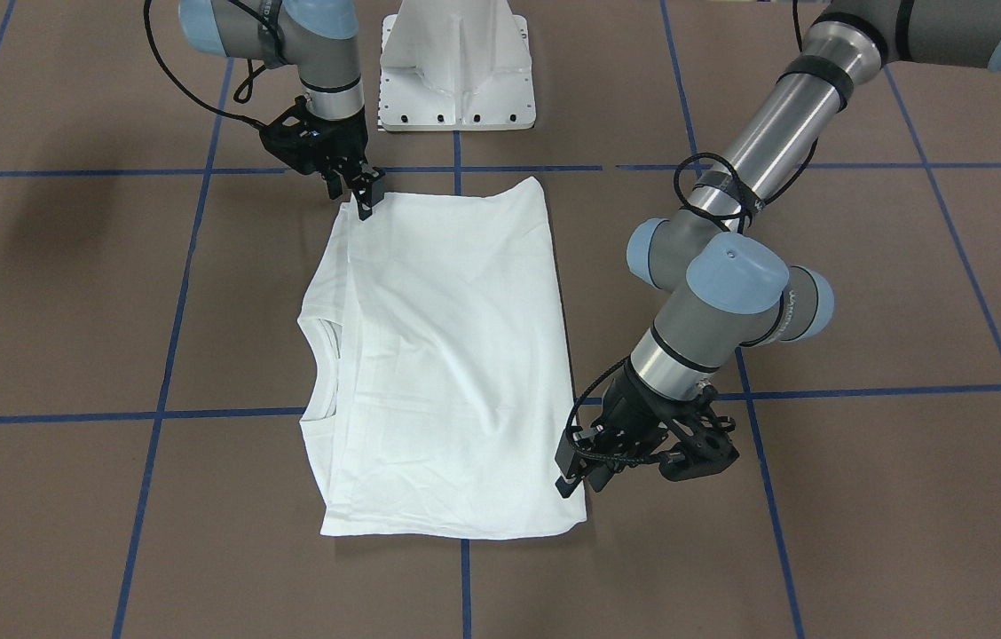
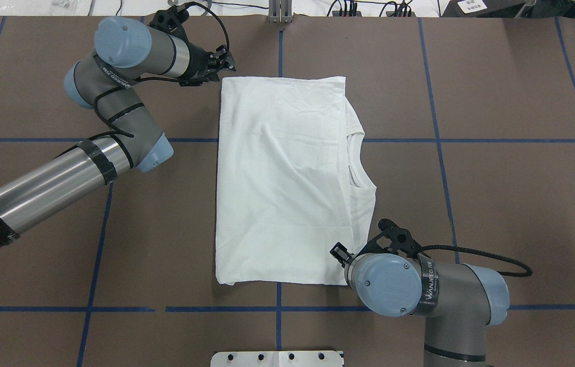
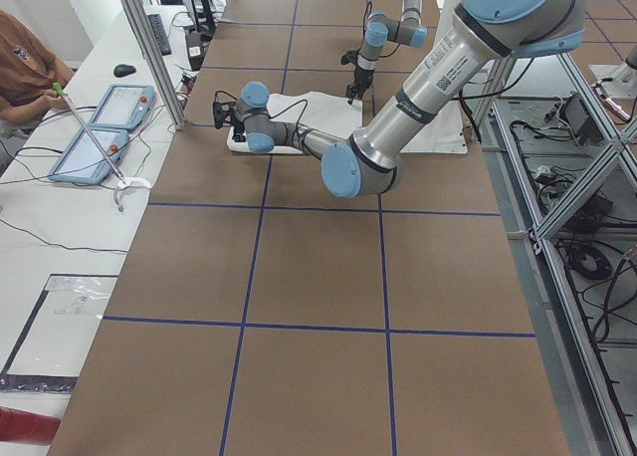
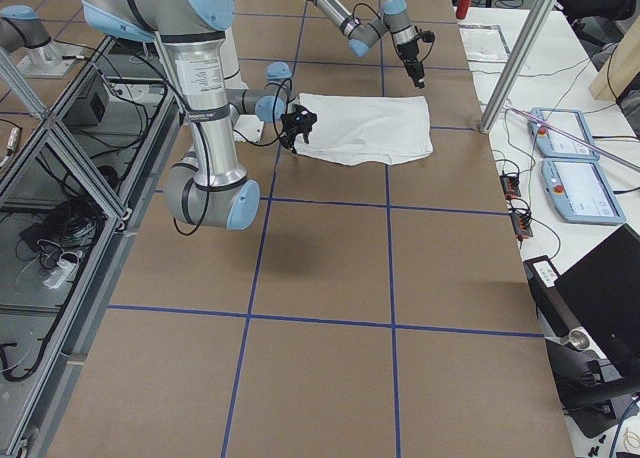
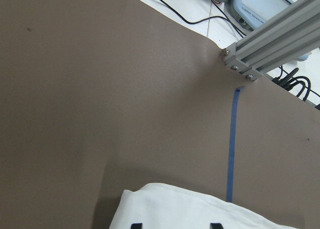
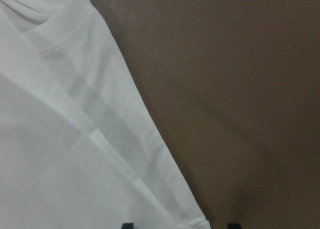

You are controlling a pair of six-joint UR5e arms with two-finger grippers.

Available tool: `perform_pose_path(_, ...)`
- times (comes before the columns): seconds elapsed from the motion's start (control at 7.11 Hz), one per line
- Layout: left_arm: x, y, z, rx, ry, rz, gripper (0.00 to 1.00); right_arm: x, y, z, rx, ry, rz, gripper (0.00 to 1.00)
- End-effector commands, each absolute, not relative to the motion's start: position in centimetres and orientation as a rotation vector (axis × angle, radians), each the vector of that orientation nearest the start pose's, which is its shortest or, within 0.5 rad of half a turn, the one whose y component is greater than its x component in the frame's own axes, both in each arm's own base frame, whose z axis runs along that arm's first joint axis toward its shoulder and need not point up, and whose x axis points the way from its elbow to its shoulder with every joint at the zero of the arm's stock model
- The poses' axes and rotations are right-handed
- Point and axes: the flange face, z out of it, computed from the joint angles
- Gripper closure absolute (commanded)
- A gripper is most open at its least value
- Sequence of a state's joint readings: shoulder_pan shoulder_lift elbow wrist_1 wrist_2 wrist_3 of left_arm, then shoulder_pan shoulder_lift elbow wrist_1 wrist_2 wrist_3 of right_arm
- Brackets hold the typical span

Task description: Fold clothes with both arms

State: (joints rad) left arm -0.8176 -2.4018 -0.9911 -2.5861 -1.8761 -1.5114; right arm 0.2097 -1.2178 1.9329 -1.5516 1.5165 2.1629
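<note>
On my left, the left gripper (image 2: pixel 222 62) hovers at the far left corner of the T-shirt (image 2: pixel 282 178), its pincer released: its wrist camera shows both fingertips (image 5: pixel 134 225) set apart over the cloth. The shirt lies mid-table (image 2: pixel 496 178) as a tidy rectangle, with no sleeves showing and an upper layer reaching almost to the collar (image 2: pixel 358 163) on the right edge. I judge the first folds done and perhaps one halving left. The right gripper (image 2: pixel 339 253) sits at the near right corner, also released, tips spread. I can't see the printed text or the label, but the front view shows both grippers plainly.
</note>
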Motion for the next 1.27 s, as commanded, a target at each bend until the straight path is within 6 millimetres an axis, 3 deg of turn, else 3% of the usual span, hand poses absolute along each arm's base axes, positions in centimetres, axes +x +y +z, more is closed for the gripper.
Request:
perform_pose_path(0.0, 47.96, -66.26, 28.28, 0.3, 1.266, -0.457, 0.45, -54.27, -25.75, 31.27, -0.091, -0.747, 0.785, 0.35)
perform_pose_path(0.28, 47.93, -66.23, 28.15, 0.301, 1.267, -0.456, 0.45, -54.42, -25.68, 31.48, -0.092, -0.742, 0.783, 0.35)
perform_pose_path(0.42, 47.92, -66.22, 28.09, 0.301, 1.267, -0.456, 0.45, -54.42, -25.68, 31.46, -0.092, -0.743, 0.783, 0.4)
perform_pose_path(0.56, 47.91, -66.22, 27.89, 0.302, 1.27, -0.455, 0.45, -54.42, -25.68, 31.46, -0.093, -0.743, 0.785, 0.56)
perform_pose_path(0.7, 47.84, -66.13, 27.72, 0.295, 1.275, -0.466, 0.45, -54.42, -25.68, 31.46, -0.093, -0.743, 0.785, 0.89)
perform_pose_path(0.84, 47.81, -66.08, 27.57, 0.292, 1.279, -0.469, 0.45, -54.33, -25.64, 31.57, -0.101, -0.74, 0.781, 1.0)
perform_pose_path(1.12, 47.75, -66.02, 27.34, 0.293, 1.284, -0.469, 0.46, -54.12, -25.67, 30.85, -0.109, -0.775, 0.779, 1.0)
